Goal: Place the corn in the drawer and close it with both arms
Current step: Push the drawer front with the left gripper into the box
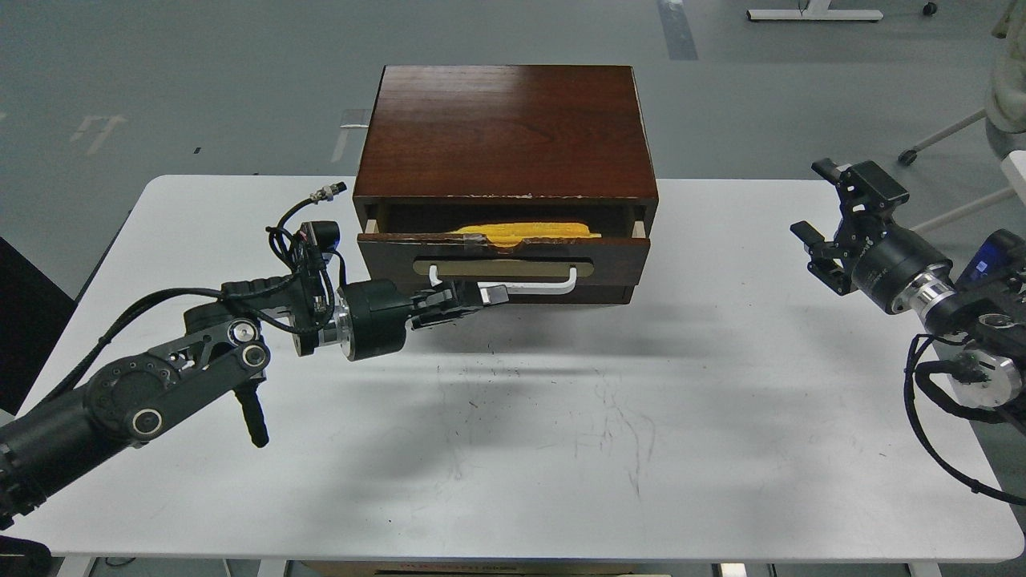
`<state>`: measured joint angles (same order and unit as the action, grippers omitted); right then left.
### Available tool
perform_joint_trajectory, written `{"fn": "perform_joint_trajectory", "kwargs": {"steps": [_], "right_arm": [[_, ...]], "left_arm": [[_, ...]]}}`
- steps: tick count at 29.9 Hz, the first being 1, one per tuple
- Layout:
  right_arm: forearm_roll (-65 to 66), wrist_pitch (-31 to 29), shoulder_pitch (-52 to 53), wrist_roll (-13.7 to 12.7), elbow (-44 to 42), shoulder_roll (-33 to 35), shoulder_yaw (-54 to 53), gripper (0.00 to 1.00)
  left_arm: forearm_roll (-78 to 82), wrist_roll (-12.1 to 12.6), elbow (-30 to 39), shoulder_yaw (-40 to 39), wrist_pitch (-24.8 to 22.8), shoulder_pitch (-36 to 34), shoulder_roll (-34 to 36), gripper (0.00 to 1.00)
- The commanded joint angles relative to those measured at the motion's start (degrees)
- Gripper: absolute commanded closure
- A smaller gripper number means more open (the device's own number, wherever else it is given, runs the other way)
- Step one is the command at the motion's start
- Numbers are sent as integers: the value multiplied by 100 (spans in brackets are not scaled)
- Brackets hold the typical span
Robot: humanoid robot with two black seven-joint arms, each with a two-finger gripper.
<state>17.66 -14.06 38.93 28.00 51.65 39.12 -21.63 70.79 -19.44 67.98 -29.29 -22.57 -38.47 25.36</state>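
Observation:
The dark red-brown wooden box (506, 128) stands at the back middle of the white table (721, 385). Its drawer (617, 260) is pushed most of the way in, with a narrow gap at the top. The yellow corn (529, 231) lies inside, only its top showing above the chipped drawer front. My left gripper (489, 296) is shut and presses against the left part of the white handle (505, 281). My right gripper (826, 212) is open and empty, well to the right of the box.
Black cables (300, 240) loop off my left wrist next to the box's left side. The right arm's body (962, 320) sits over the table's right edge. Grey floor lies beyond the table.

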Motion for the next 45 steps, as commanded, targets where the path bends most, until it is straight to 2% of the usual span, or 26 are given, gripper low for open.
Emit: {"fn": "perform_joint_trajectory", "kwargs": {"steps": [1, 15, 32, 45], "right_arm": [[0, 0, -69, 0, 3, -1, 1, 1], [0, 0, -69, 0, 12, 8, -70, 1], [0, 0, -69, 0, 12, 26, -70, 1], [-9, 0, -113, 0, 38, 43, -70, 1]], "left_arm": [[-3, 10, -153, -42, 121, -12, -101, 100], [-3, 54, -382, -218, 525, -12, -268, 100], [-267, 72, -716, -209, 569, -267, -295, 100], [-522, 116, -725, -200, 727, -293, -338, 100]]}}
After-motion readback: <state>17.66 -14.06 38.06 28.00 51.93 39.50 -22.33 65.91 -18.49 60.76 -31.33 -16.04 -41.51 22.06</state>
